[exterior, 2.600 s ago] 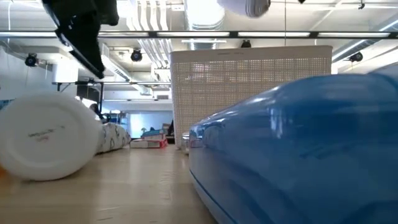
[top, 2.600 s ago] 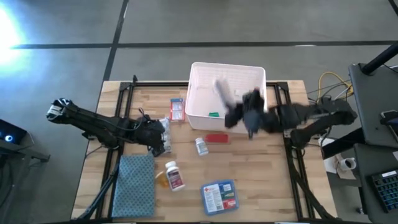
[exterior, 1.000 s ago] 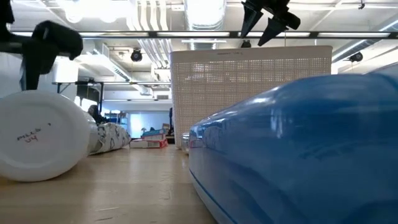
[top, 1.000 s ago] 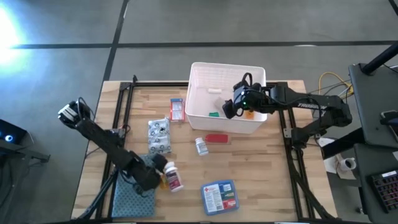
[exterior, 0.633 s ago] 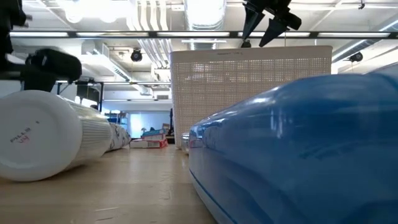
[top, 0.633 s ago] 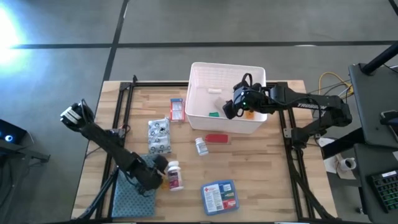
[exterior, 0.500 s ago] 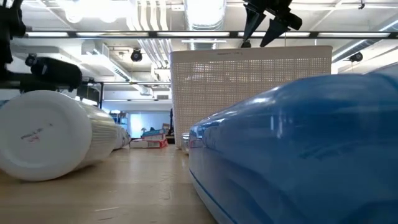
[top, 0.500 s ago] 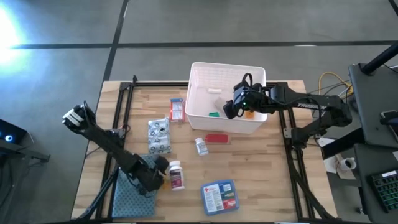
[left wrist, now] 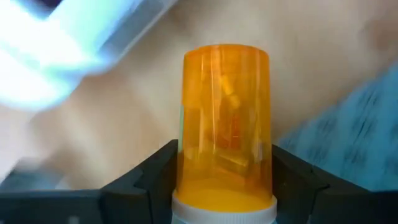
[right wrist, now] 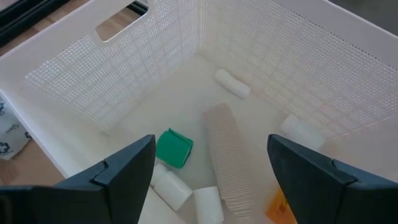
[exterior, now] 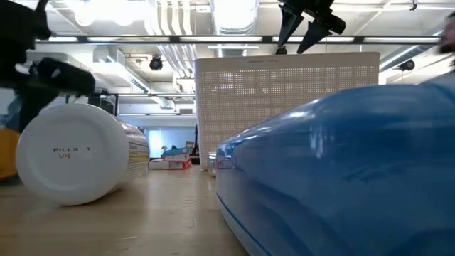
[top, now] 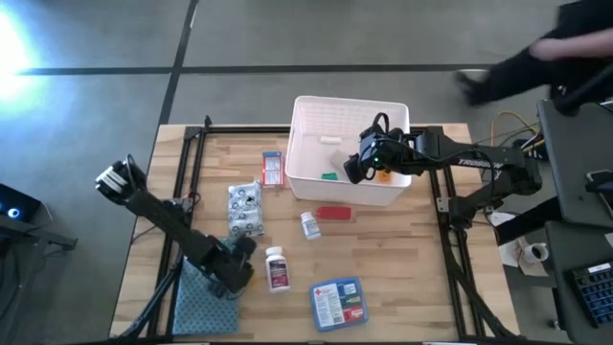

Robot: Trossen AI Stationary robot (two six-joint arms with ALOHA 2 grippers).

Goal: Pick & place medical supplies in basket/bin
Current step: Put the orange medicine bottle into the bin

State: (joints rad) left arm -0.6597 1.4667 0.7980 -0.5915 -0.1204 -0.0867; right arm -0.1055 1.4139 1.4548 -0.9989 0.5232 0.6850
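Note:
My left gripper is low over the near-left of the table, at the edge of the blue-grey cloth. It is shut on an orange vial, which the arm hides in the high view. A white pill bottle lies on its side just right of that gripper. My right gripper hangs open over the white bin with nothing between its fingers. Inside the bin lie a green box, white rolls and a ribbed beige piece. My left gripper pinches the orange vial between its two fingers, one on each side, by the part next to the white cap. The vial runs along the fingers with its orange end pointing away from them. Whether it rests on the table I cannot tell.
On the table lie a red-white box, silvery blister packs, a small white bottle, a red tube and a blue first-aid packet. A person passes beyond the far right corner.
The white pill bottle has slid a little toward the table's right edge and turned, so its round end now faces the near edge. My left gripper has edged toward it, covering the orange vial. A person has come into view at the far right.

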